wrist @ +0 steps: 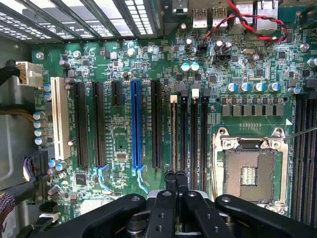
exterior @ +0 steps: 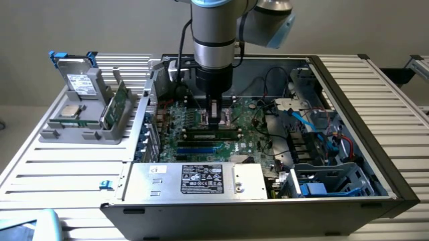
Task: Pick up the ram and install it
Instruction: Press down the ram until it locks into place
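Now the thin dark-green ram (exterior: 212, 134) sits seated in the motherboard (exterior: 251, 125).

arm (exterior: 213, 45): vertical, reaching down | claw (wrist: 175, 179): closed, fingertips together

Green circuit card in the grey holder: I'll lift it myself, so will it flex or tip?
The green circuit card looks thin and rigid, so probably stiff and light. Standing on edge in the grey holder, it may tip if pushed.

Plain grey wall (exterior: 80, 25), white slatted table (exterior: 60, 170)
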Robot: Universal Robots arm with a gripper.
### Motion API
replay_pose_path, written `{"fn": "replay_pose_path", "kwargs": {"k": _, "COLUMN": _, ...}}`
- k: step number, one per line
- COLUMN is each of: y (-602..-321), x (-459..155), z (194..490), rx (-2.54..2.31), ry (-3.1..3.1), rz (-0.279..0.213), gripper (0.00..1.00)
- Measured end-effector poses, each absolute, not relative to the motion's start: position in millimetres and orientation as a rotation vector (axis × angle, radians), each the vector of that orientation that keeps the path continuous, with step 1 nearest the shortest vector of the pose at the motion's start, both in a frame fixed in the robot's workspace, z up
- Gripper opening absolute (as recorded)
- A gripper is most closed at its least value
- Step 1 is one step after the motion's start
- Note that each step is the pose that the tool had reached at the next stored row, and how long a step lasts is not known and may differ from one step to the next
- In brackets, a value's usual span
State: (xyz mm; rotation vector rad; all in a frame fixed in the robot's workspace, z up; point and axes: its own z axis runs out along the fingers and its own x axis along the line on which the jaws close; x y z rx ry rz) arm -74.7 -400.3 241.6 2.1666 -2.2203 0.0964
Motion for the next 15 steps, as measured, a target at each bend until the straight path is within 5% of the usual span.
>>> {"fn": "replay_pose_path", "kwargs": {"k": 15, "y": -400.3, "x": -74.7, "z": 241.6, "rx": 1.956, "ry": -2.401, "rz": 0.091, "gripper": 0.11}}
